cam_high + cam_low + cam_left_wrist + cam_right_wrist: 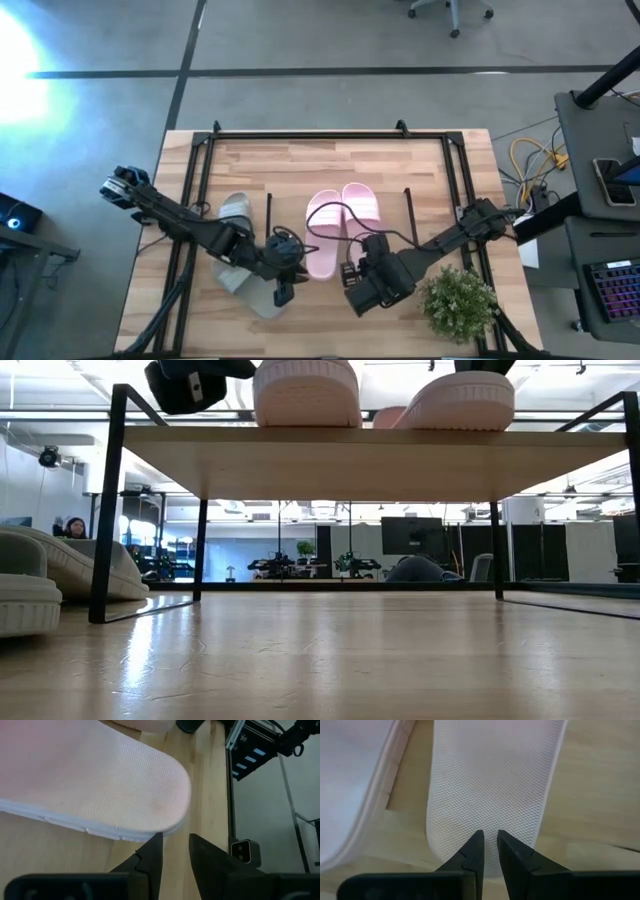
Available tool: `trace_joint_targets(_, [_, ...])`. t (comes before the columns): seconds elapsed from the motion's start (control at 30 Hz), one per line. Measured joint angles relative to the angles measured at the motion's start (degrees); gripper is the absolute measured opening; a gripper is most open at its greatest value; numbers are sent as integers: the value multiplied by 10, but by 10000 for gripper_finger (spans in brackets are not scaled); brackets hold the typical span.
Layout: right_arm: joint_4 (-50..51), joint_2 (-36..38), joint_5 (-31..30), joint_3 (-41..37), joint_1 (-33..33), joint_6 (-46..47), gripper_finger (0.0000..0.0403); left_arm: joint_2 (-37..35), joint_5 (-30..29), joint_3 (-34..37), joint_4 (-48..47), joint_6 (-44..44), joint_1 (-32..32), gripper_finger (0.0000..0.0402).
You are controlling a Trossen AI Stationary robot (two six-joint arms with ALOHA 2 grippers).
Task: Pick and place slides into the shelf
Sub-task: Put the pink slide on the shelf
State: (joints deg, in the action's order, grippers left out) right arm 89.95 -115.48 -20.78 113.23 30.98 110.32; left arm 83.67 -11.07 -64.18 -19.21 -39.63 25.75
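Observation:
Two pale pink slides (325, 235) (362, 205) lie side by side on the shelf's plank top (320, 460); the low view shows their soles (305, 390) resting on it. Two grey-green slides (235, 210) (250, 290) lie on the table left of the shelf. My left gripper (175, 842), slightly open, is at the rounded near end of the left pink slide (100, 780). My right gripper (490, 837), fingers a narrow gap apart, hovers over the near end of the other pink slide's footbed (490, 780). My left gripper has one fingertip (157, 842) right at the rim of the pink slide's rounded end (165, 827); I cannot tell whether it touches. My right gripper's fingertips (479, 840) stand over the near end of the footbed (490, 820); whether they touch it cannot be told.
A small green bushy plant (458, 300) stands at the table's near right corner, close to the right arm. A larger black tube frame (330, 135) runs round the table. The shelf's thin black end frames (110, 510) (495, 550) stand on the table.

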Motion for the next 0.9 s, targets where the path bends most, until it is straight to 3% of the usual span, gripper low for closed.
trace_joint_targets(0.43, [-1, 7, -27, 8, 5, 12, 49, -4, -14, -26, -3, 37, -24, 82])
trace_joint_targets(0.6, [0, 18, -55, 24, 10, 12, 49, -10, -20, -43, -70, 41, -24, 82])
trace_joint_targets(0.8, [-1, 35, -87, 28, 29, 31, 49, -40, -76, -34, -163, 6, -24, 82])
trace_joint_targets(0.9, [0, 38, -89, 14, 27, 44, 49, -43, -80, -26, -169, -5, -31, 82])
